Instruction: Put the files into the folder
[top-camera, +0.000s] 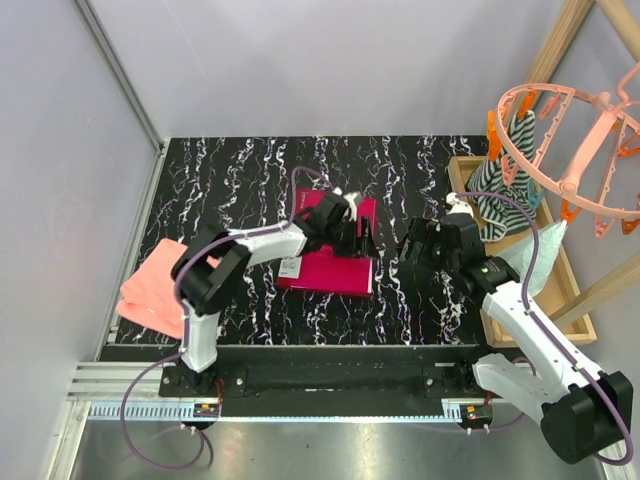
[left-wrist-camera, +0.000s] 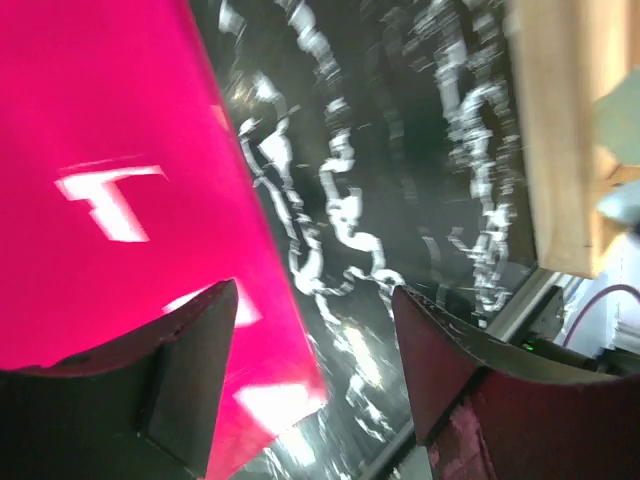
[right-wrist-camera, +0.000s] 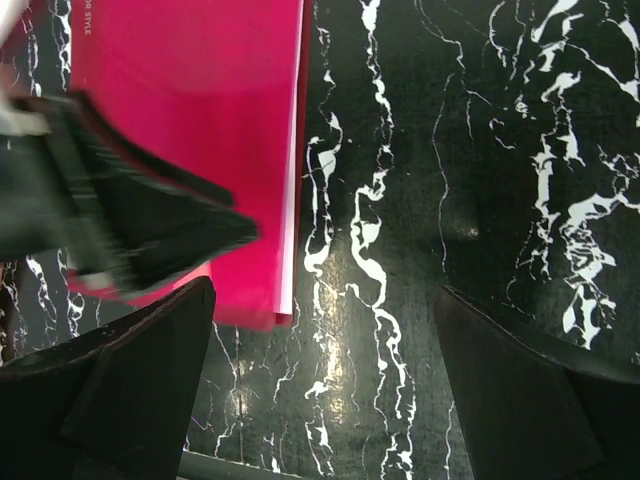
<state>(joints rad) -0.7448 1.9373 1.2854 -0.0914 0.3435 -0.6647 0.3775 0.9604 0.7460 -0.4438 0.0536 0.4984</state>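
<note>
The crimson folder (top-camera: 325, 262) lies shut and flat on the black marble table, with a white label (top-camera: 291, 267) on its near left corner. Of the files I see only a thin white paper edge (right-wrist-camera: 293, 200) peeking out along the folder's right side. My left gripper (top-camera: 358, 234) hovers over the folder's right edge, open with nothing between its fingers; in its wrist view the left gripper (left-wrist-camera: 315, 330) straddles the edge of the folder (left-wrist-camera: 100, 150). The right gripper (top-camera: 412, 248) stands open over bare table just right of the folder (right-wrist-camera: 190, 100), and the right gripper (right-wrist-camera: 320, 340) is empty.
A folded pink cloth (top-camera: 150, 290) lies at the table's left edge. On the right stands a wooden tray (top-camera: 545, 315) under a peach clip hanger (top-camera: 560, 150) with a striped cloth (top-camera: 500, 190). Grey walls close the left and back.
</note>
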